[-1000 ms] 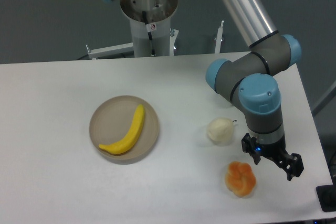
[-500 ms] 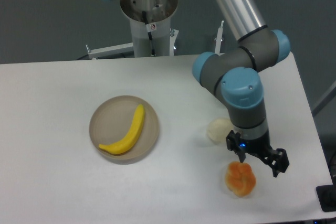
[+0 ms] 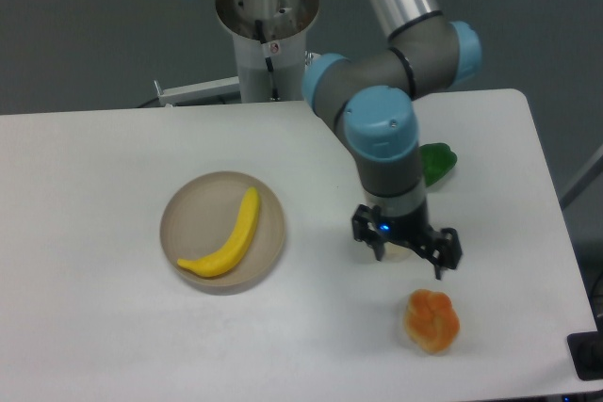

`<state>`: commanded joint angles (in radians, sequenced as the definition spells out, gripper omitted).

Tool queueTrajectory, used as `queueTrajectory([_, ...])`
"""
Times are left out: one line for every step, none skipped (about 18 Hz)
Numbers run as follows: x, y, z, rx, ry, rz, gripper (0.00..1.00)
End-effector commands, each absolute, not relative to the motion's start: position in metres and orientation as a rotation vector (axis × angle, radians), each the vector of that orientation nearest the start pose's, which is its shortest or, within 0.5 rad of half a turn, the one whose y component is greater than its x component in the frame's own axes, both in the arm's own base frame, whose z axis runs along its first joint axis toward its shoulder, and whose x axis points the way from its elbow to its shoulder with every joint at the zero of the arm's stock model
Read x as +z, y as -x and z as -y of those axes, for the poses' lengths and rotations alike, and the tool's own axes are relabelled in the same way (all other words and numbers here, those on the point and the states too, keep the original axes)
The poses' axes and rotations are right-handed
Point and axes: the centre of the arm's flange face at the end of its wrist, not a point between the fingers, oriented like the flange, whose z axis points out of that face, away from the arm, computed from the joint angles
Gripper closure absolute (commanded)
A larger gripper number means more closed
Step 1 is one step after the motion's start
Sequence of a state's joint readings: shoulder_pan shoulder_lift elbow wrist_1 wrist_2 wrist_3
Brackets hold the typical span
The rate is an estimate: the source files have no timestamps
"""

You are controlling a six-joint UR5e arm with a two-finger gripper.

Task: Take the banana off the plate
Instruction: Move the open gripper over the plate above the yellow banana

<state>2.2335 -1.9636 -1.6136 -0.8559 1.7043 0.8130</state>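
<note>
The yellow banana (image 3: pixel 229 236) lies curved across the beige-tan plate (image 3: pixel 185 209) on the left half of the white table. My gripper (image 3: pixel 407 248) hangs well to the right of the plate, pointing down, with its fingers spread apart and nothing between them. It stands over the pale round fruit, which it mostly hides. The banana is untouched and fully in view.
A lumpy orange item (image 3: pixel 431 321) lies near the front right of the table. A green object (image 3: pixel 435 161) shows behind the arm's wrist. The robot's base column (image 3: pixel 268 35) stands at the back edge.
The arm has swung left across the table, from beside the orange item toward the middle. The green object, hidden before, has come into view. The banana and plate have not moved.
</note>
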Motion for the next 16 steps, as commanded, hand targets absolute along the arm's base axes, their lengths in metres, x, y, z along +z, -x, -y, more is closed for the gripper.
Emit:
queueTrajectory([0.322,0.287,-0.580,0.425,2.986,-0.206,0.00])
queueTrajectory([0.321,0.278,-0.578,0.415,2.990,-0.182,0.00])
queueTrajectory([0.321,0.271,-0.575,0.408,2.992,-0.160,0.00])
queueTrajectory([0.322,0.252,-0.573,0.385,2.985,-0.167,0.00])
queueTrajectory([0.322,0.240,-0.571,0.362,2.978,-0.183,0.00])
queueTrajectory([0.318,0.227,-0.571,0.325,2.971,-0.208,0.00])
queueTrajectory([0.316,0.213,-0.575,0.294,2.961,-0.239,0.00])
queueTrajectory([0.310,0.197,-0.578,0.240,2.953,-0.262,0.00])
queueTrajectory([0.307,0.187,-0.580,0.191,2.942,-0.267,0.00])
queueTrajectory([0.302,0.177,-0.580,0.139,2.937,-0.269,0.00])
queueTrajectory([0.293,0.170,-0.576,0.109,2.950,-0.269,0.00])
queueTrajectory([0.288,0.162,-0.573,0.099,2.960,-0.283,0.00])
queueTrajectory([0.281,0.153,-0.570,0.087,2.972,-0.299,0.00])
queueTrajectory([0.275,0.148,-0.567,0.071,2.981,-0.310,0.00])
queueTrajectory([0.266,0.145,-0.562,0.063,2.999,-0.310,0.00])
queueTrajectory([0.258,0.138,-0.560,0.053,3.010,-0.327,0.00])
